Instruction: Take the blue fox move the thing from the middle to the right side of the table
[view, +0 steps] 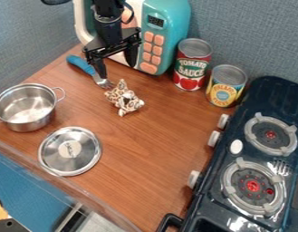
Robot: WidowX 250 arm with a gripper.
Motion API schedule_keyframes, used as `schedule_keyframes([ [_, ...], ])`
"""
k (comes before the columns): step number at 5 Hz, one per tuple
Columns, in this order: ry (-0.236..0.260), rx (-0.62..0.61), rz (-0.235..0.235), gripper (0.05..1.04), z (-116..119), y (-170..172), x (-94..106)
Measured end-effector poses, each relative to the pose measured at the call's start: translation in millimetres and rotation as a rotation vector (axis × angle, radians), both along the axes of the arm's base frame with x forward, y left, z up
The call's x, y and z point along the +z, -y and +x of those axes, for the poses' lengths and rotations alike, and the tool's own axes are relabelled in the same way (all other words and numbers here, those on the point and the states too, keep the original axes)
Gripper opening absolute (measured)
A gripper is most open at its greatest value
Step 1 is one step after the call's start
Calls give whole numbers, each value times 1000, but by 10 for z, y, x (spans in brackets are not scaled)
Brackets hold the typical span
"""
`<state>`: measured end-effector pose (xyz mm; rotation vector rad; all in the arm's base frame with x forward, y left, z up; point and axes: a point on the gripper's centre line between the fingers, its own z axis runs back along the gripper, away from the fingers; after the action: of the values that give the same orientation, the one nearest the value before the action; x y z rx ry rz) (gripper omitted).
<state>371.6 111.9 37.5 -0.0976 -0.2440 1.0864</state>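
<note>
The black gripper point(117, 64) hangs at the upper left in front of the toy microwave, its two fingers spread apart with nothing between them. Below it, on the wooden table, lies a small cream-and-brown patterned animal toy point(124, 98), a short way from the fingertips and not touched by them. A blue-handled utensil point(82, 65) with a metal head lies on the table just left of the gripper, partly under the left finger. I see no blue fox; the patterned toy is the only animal figure.
A teal toy microwave point(166, 31) stands behind the gripper. Two cans, red point(192, 65) and yellow point(224, 87), stand at the back right. A black stove point(236, 156) borders the right side. A steel pot point(27, 108) and a lid point(69, 151) are at left.
</note>
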Motion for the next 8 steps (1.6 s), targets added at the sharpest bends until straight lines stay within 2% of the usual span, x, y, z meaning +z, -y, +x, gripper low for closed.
schedule_keyframes([
  [1, -35, 2, -11, 1000, -36, 16, -136],
  [2, -29, 26, 26, 1000, -55, -98, -160],
  [3, 14, 100, 115, 1000, -79, -447, 3],
  [4, 59, 124, 199, 1000, 23, -714, 168],
  [5, 20, 149, 257, 1000, 130, -974, -51],
  [6, -10, 165, 256, 1000, 242, -1137, -274],
  [7, -26, 166, 265, 1000, 314, -1204, -406],
  [8, -52, 159, 230, 1000, 351, -1182, -520],
])
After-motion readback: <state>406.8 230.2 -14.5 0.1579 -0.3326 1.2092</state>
